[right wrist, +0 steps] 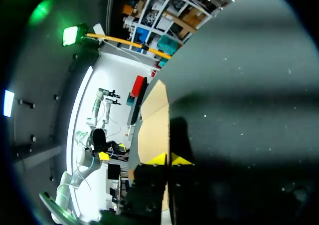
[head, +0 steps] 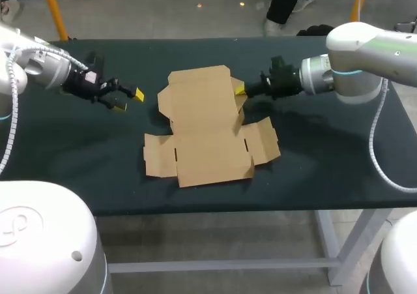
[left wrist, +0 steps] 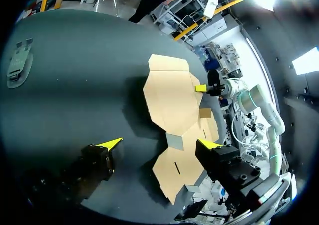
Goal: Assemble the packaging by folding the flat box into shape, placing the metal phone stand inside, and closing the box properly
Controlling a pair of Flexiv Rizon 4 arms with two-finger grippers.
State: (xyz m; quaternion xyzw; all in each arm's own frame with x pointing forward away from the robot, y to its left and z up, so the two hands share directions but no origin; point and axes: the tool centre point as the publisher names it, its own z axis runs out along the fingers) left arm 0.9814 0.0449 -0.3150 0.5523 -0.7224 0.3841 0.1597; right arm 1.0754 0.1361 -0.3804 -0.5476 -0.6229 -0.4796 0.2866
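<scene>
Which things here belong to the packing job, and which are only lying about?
Job: flat box; right gripper, shut on its edge; left gripper, open beside it; grey object, maybe the phone stand.
Lying about: table, merely the support.

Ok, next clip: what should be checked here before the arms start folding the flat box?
1. Flat box lies unfolded on the table: ok.
2. Right gripper shut on the box's edge: ok.
3. Left gripper open, apart from the box: ok.
4. Grey object on the table is the stand to pack: cannot tell.
5. Right gripper's hold deep enough to lift the flap: cannot tell.
</scene>
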